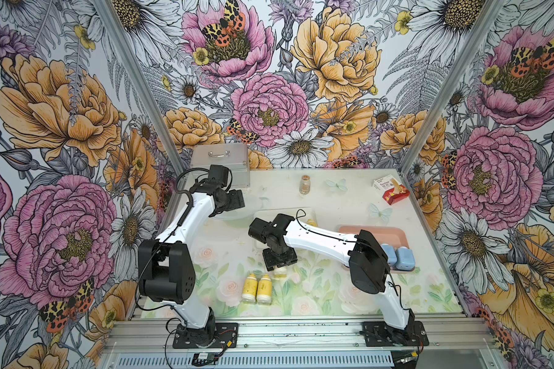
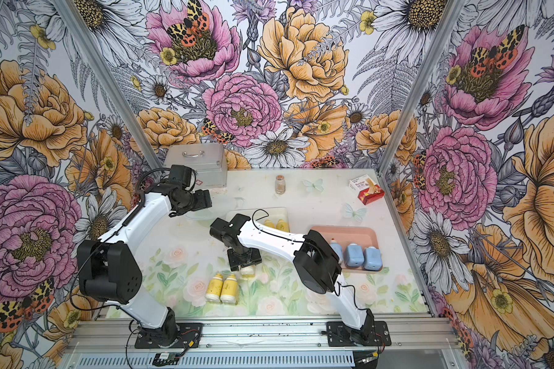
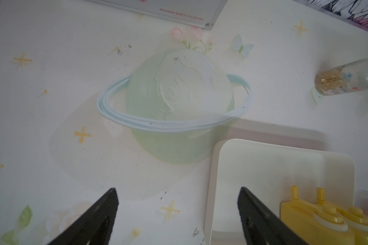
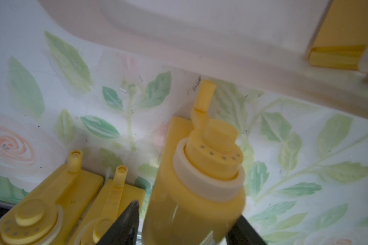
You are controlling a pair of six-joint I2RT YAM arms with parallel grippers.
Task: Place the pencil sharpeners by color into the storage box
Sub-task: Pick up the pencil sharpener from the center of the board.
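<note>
Floral wallpaper closes in three sides of a table (image 1: 349, 198) covered with a pale flower-printed mat. Near its middle sits a white tray (image 2: 258, 211) holding two yellow sharpeners (image 2: 282, 225) side by side toward its right end. Further right, a pink tray (image 2: 345, 230) holds blue sharpeners (image 2: 352, 255). Three of them show in a row in a top view, and the right arm covers the tray's near left corner.

Toward the front edge a pair of yellow sharpeners (image 1: 249, 287) lies on the mat, touching each other, white ends toward the front. Just behind and to the right of that pair is a lone yellow sharpener (image 1: 280, 272) under the right gripper (image 1: 280, 262). Its fingers (image 4: 125, 224) stand on either side of the body. The wrist view is blurred there, so I cannot tell whether they pinch it or only straddle it.

The left gripper (image 3: 177, 191) hangs over bare mat just beside the white tray's back left corner, fingers spread wide, holding nothing. At the back stand a metal case (image 1: 219, 159), a small glass vial (image 1: 305, 184) and a red-and-white carton (image 1: 392, 191).
</note>
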